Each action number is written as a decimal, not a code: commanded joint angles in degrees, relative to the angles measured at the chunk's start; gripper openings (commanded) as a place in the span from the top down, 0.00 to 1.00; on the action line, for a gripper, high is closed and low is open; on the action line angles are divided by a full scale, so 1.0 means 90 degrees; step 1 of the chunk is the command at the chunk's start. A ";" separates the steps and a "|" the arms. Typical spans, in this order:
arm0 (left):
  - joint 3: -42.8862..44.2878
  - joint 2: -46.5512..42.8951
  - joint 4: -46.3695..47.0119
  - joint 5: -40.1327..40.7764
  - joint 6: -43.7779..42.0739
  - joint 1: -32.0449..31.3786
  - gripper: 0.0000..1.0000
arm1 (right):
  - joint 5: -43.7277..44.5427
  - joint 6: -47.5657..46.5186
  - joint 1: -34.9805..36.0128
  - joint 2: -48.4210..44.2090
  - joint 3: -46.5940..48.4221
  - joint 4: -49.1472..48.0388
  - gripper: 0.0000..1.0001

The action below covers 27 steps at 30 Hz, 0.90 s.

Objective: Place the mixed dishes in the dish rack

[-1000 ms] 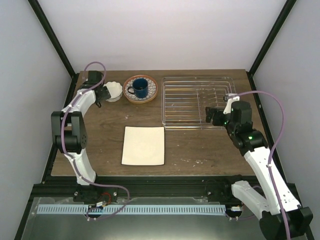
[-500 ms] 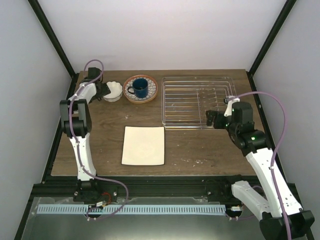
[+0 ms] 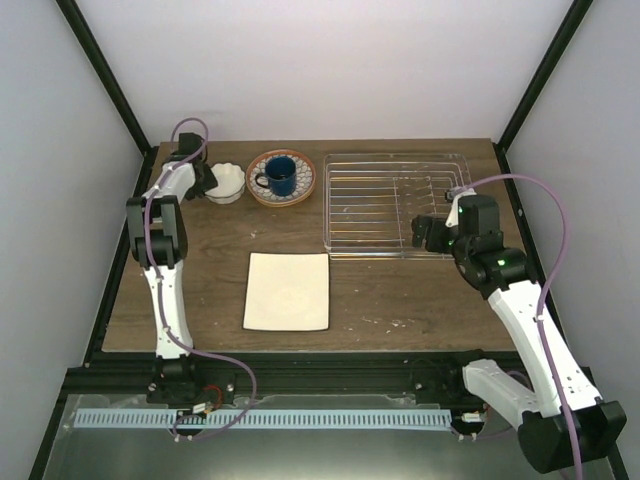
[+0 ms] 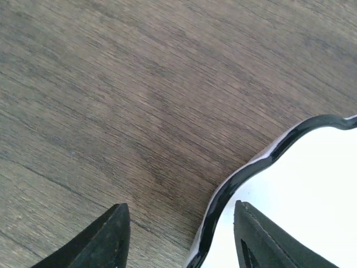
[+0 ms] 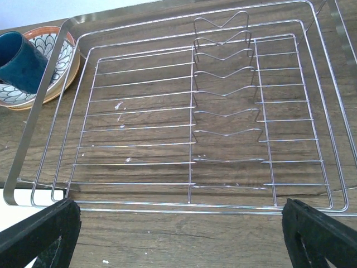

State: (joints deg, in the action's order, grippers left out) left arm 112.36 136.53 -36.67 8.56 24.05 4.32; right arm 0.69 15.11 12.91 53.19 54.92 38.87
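Note:
The small white scalloped bowl (image 3: pixel 228 183) stands at the table's back left. My left gripper (image 3: pixel 207 181) is open and straddles its dark-edged rim: in the left wrist view, one of its fingers (image 4: pixel 109 237) is over the wood and the other is inside the bowl (image 4: pixel 304 190), with gaps on both sides of the rim. The dark blue mug (image 3: pixel 281 175) sits on the round patterned plate (image 3: pixel 301 189). The cream rectangular plate (image 3: pixel 287 291) lies flat at centre. My right gripper (image 3: pixel 425 232) hovers open at the near edge of the dish rack (image 3: pixel 326 205), holding nothing.
In the right wrist view the rack (image 5: pixel 39 111) holds no dishes, and the mug (image 5: pixel 19 58) on its plate (image 5: pixel 58 61) shows at the upper left. Dark frame posts and white walls close in the table on three sides.
My left arm has stretched farther back, bringing its gripper down over the bowl's rim, and its jaws have narrowed. The right arm has shifted only slightly.

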 commanded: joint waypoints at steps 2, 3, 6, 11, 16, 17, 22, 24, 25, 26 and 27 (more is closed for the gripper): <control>0.0214 0.0096 -0.0100 -0.0146 0.0003 0.0053 0.50 | 0.0120 0.0125 0.0056 -0.0031 0.0411 0.0270 0.00; 0.0232 0.0115 -0.0112 -0.0182 -0.0005 0.0048 0.52 | 0.0148 0.0122 0.0060 -0.0022 0.0441 0.0329 0.00; 0.0346 0.0210 -0.0203 -0.0337 -0.0025 0.0048 0.59 | 0.0210 0.0139 0.0060 -0.0021 0.0501 0.0484 0.00; 0.0347 0.0258 -0.0204 -0.0640 -0.0065 0.0053 0.75 | 0.0185 0.0189 0.0058 -0.0071 0.0515 0.0625 0.00; -0.0400 -0.0074 0.0269 -0.1016 0.0070 0.0103 0.90 | 0.0036 0.0215 0.0060 -0.0101 0.0452 0.0631 0.00; -0.0553 -0.0138 0.0343 -0.1085 0.0092 0.0130 0.94 | 0.0024 0.0218 0.0058 -0.0092 0.0454 0.0640 0.00; -0.1376 -0.0620 0.0573 -0.1187 0.0195 0.0224 1.00 | -0.0059 0.0225 0.0059 -0.0094 0.0356 0.0615 0.00; -0.1929 -0.0939 0.0842 -0.1396 0.0295 0.0313 1.00 | -0.0191 0.0216 0.0060 -0.0090 0.0274 0.0505 0.00; -0.2203 -0.1131 0.0999 -0.1520 0.0363 0.0379 1.00 | -0.0308 0.0203 0.0063 -0.0079 0.0224 0.0423 0.00; -0.2495 -0.1333 0.1168 -0.1637 0.0452 0.0457 1.00 | -0.0457 0.0189 0.0063 -0.0064 0.0170 0.0332 0.00; -0.2802 -0.1558 0.1322 -0.1727 0.0510 0.0524 1.00 | -0.0628 0.0179 0.0067 -0.0052 0.0102 0.0200 0.00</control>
State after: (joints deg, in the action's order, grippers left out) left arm 95.59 127.66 -26.59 -2.87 26.37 6.55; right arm -0.25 16.58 12.91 52.97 56.93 43.79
